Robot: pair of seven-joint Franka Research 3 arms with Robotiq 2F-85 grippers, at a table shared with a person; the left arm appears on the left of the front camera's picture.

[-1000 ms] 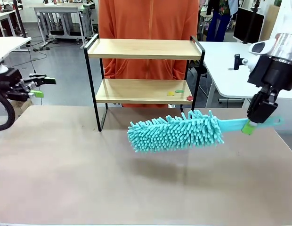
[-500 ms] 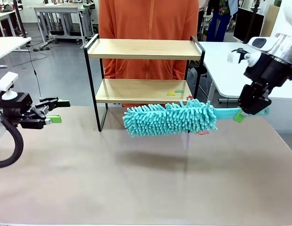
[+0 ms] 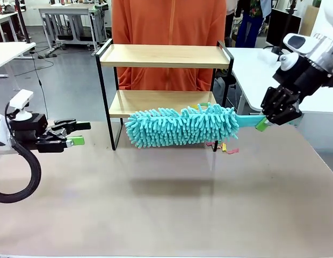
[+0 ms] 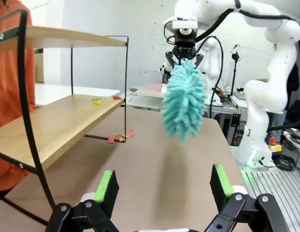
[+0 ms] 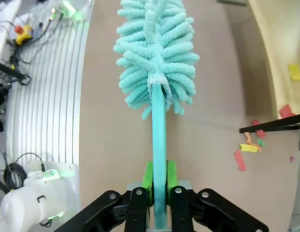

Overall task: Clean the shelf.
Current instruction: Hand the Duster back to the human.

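Front view: right gripper [image 3: 261, 124] clamped on shaggy teal duster [image 3: 180, 126] before wooden shelf [image 3: 164, 55]; left gripper [image 3: 78, 134] agape, empty.

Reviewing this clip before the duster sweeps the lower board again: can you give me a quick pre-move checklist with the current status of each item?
1. Grip on tool: the right gripper is clamped on the duster handle, green pads on both sides. Ok.
2. Duster height: in the front view its head hangs in front of the lower board of the shelf; whether it touches the board, cannot tell.
3. Debris left on the board: a yellow and a red paper scrap lie near its end. Not ok.
4. Scraps already swept off lie on the table by the shelf foot. Ok.
5. Left gripper open, apart from the shelf. Ok.
6. The person stands behind the shelf. Ok.
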